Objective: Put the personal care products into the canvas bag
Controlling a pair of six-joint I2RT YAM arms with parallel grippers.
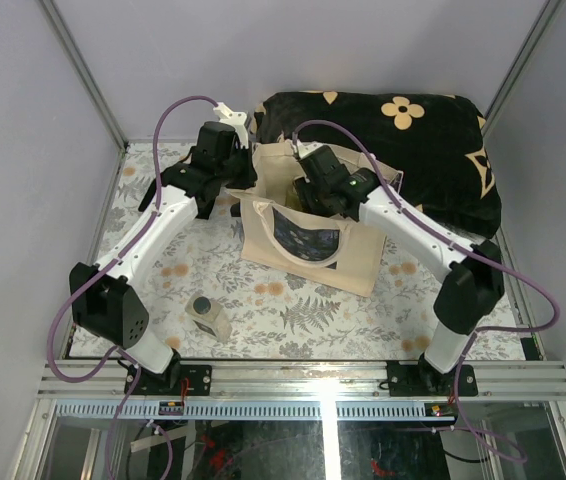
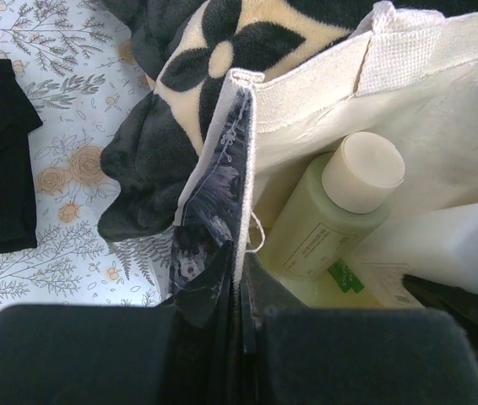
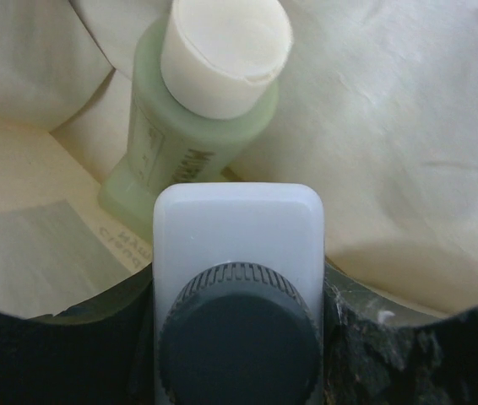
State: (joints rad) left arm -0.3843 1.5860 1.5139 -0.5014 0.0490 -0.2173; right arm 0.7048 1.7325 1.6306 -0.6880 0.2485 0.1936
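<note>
Inside the beige canvas tote bag (image 1: 358,255), the right end effector (image 1: 325,192) grips the white flat-sided plastic bottle with dark ribbed cap (image 3: 237,236), long axis pointing ahead toward the pale green beige-capped bottle (image 3: 180,143) just beyond, while the left end effector (image 2: 243,346) is clamped on the bag's rim

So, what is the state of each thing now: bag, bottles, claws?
Bag: upright, mouth open.
Green bottle: capped, inside bag.
White bottle: capped, inside bag, gripped.
Squat bottle: capped, on table, outside bag.
Left claw: shut on bag rim.
Right claw: shut on white bottle.
</note>
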